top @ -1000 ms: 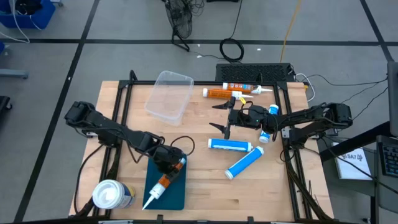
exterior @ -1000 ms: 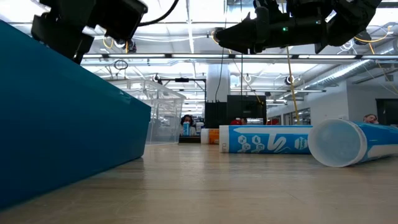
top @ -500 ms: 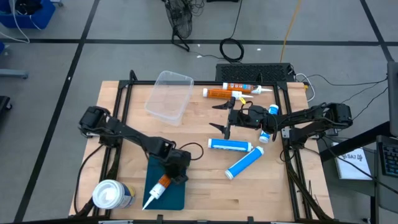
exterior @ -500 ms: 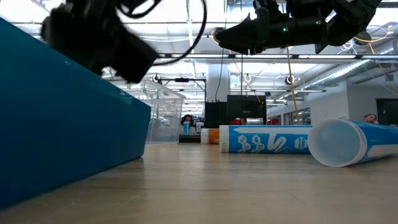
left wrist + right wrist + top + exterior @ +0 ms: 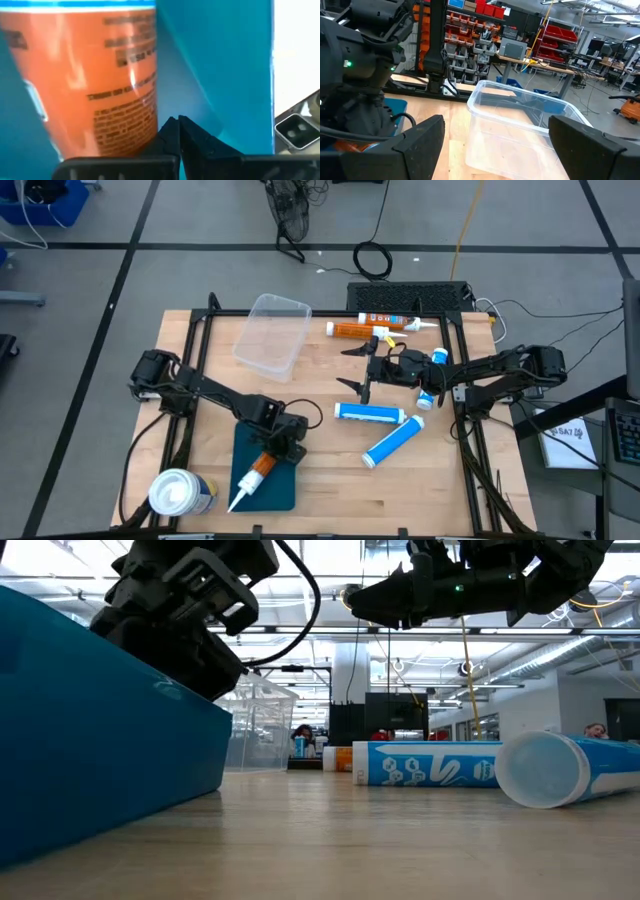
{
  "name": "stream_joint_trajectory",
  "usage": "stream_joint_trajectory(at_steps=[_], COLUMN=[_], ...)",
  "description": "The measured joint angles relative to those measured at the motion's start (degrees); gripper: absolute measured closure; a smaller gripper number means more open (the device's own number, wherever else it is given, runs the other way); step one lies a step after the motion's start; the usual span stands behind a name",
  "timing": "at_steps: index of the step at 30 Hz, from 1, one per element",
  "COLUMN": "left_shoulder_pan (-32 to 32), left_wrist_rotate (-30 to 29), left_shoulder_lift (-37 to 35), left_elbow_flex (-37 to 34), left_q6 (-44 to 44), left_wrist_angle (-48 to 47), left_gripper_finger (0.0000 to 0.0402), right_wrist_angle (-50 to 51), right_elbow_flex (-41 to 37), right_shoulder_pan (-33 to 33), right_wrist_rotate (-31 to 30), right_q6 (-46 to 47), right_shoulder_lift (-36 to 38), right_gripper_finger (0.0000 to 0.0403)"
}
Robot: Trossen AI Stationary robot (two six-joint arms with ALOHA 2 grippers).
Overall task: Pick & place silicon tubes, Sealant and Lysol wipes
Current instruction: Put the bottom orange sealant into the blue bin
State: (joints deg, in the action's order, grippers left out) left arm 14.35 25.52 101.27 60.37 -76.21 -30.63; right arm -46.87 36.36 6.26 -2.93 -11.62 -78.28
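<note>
An orange sealant tube (image 5: 256, 476) lies in the teal bin (image 5: 282, 492) at the table's near left, its white nozzle toward the near edge. My left gripper (image 5: 285, 442) is shut at the bin's far end, beside the tube's back end (image 5: 100, 85). The Lysol wipes canister (image 5: 180, 493) stands upright left of the bin. Two blue-and-white tubes (image 5: 370, 412) (image 5: 393, 442) lie on the table at the middle right. My right gripper (image 5: 362, 372) hovers open and empty above the table, just beyond them; it also shows in the low view (image 5: 400, 595). My left gripper's shut fingertips (image 5: 176, 126) point into the bin between the tube's side and the bin's inner wall (image 5: 225, 75). Whether they touch the tube or the bin, I cannot tell.
A clear plastic container (image 5: 272, 332) sits at the far middle. An orange tube (image 5: 362, 330) and a white-and-orange tube (image 5: 392, 318) lie by the far edge. Bare wood lies between the bin and the blue tubes.
My left gripper has shut and come down at the bin's far end. The orange tube lies about where it did. The bin has shifted a little toward the table's left. My right gripper has kept still.
</note>
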Motion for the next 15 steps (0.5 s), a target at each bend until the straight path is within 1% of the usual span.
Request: stream_joint_trajectory(at_steps=[3,5,7,9,11,13,15], left_shoulder_pan=[-0.11,0.27,0.78,1.73,2.72,3.77,4.74], left_wrist_rotate=[2.29,3.01,2.94,1.25,-2.23,-5.86,-6.8], left_shoulder_lift=[0.02,-0.49,-1.23,-2.1,-2.48,-2.47,-2.43], left_elbow_flex=[2.27,5.52,9.77,14.15,18.24,20.91,21.76], left_q6=[2.04,4.63,7.84,10.13,10.92,9.79,7.35], left_wrist_angle=[-0.58,-1.53,-5.48,-13.31,-22.79,-32.53,-39.86], left_gripper_finger=[0.0398,0.0398,0.0399,0.0399,0.04,0.04,0.04], right_wrist_angle=[0.02,0.05,0.07,0.16,0.21,0.34,0.33], right_elbow_flex=[0.0,0.0,0.0,0.0,0.0,0.0,0.0], right_shoulder_pan=[0.0,0.0,0.0,0.0,0.0,0.0,0.0], right_wrist_rotate=[-0.01,-0.01,-0.01,-0.01,-0.01,-0.01,-0.01], right_q6=[0.0,0.0,0.02,0.02,0.02,0.02,0.02], right_shoulder_lift=[0.0,0.0,0.0,0.01,0.0,0.0,0.0], right_gripper_finger=[0.0071,0.0071,0.0071,0.0071,0.0071,0.0071,0.0071])
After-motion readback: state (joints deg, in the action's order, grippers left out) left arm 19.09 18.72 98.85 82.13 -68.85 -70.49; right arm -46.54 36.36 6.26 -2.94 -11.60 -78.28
